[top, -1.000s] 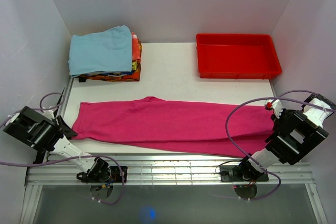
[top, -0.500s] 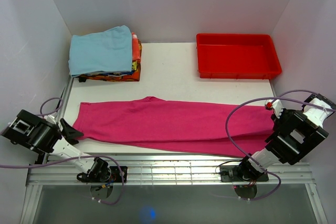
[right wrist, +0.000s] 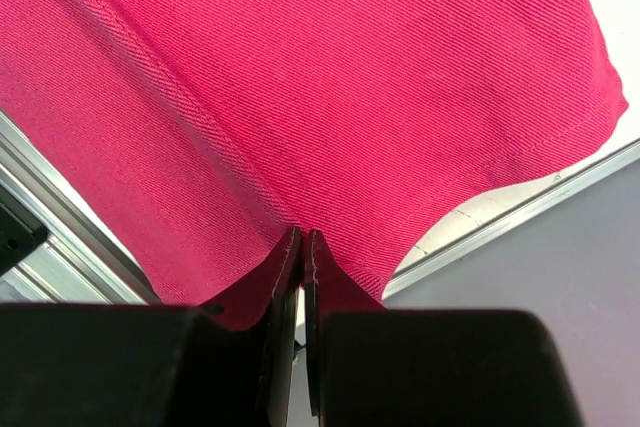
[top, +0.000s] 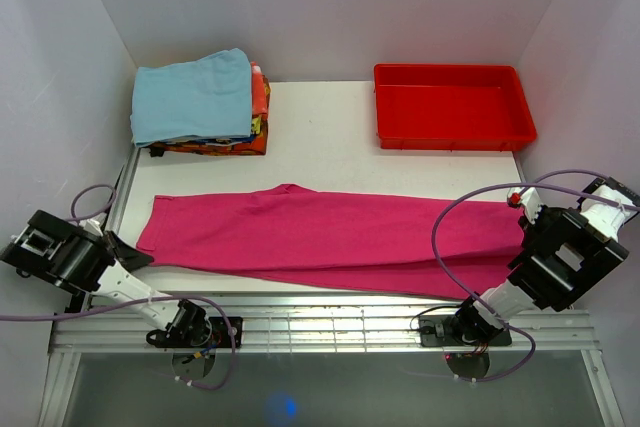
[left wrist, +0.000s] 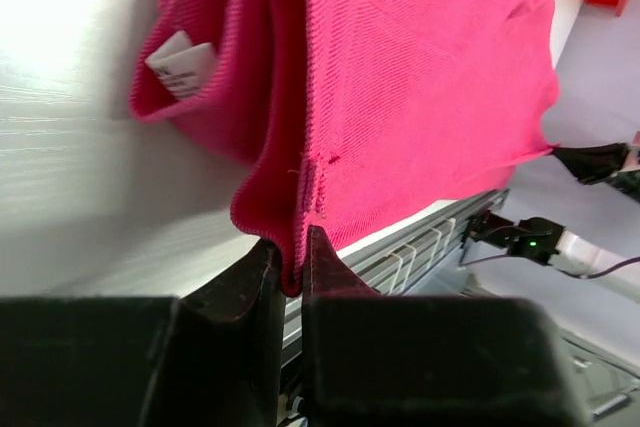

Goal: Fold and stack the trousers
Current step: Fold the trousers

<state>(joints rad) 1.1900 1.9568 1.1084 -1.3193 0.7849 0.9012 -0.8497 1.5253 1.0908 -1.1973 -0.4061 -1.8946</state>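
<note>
Since a moment before, the left gripper had nipped shut on the waist hem of the trousers, spread along the near edge of the table. The right gripper, closed, seemingly pinched the cuffs; both should lift level together.

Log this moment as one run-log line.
left pincer: shut on trousers edge | right pincer: shut on trousers | trousers: spread lengthwise
</note>
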